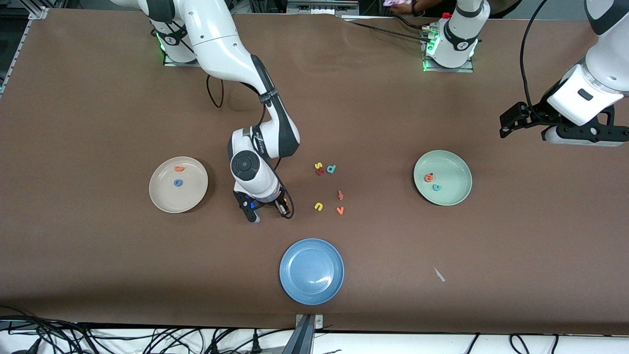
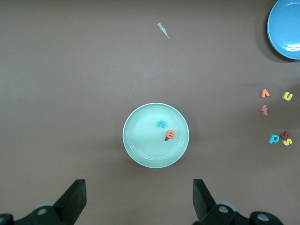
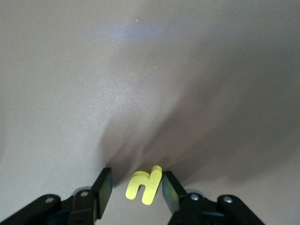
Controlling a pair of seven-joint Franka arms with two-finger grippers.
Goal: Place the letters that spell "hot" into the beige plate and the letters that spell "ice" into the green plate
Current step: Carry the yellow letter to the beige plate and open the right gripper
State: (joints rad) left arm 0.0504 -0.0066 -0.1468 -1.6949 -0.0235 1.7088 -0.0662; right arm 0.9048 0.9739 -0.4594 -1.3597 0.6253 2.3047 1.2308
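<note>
Brown table (image 1: 98, 98), beige plate (image 1: 167, 199) beside right gripper (image 3: 137, 187) down on it, fingers flanking yellow h (image 3: 143, 186), half closed, not yet gripping; left gripper (image 2: 139, 197) wide open, waiting over green plate (image 2: 140, 150).

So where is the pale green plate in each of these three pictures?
Front view: the green plate lies toward the left arm's end of the table.
Left wrist view: the green plate sits mid-picture.
Right wrist view: not in it; only the yellow h at the right end effector.
Shared landmark: the blue plate, in the front and left wrist views.
</note>
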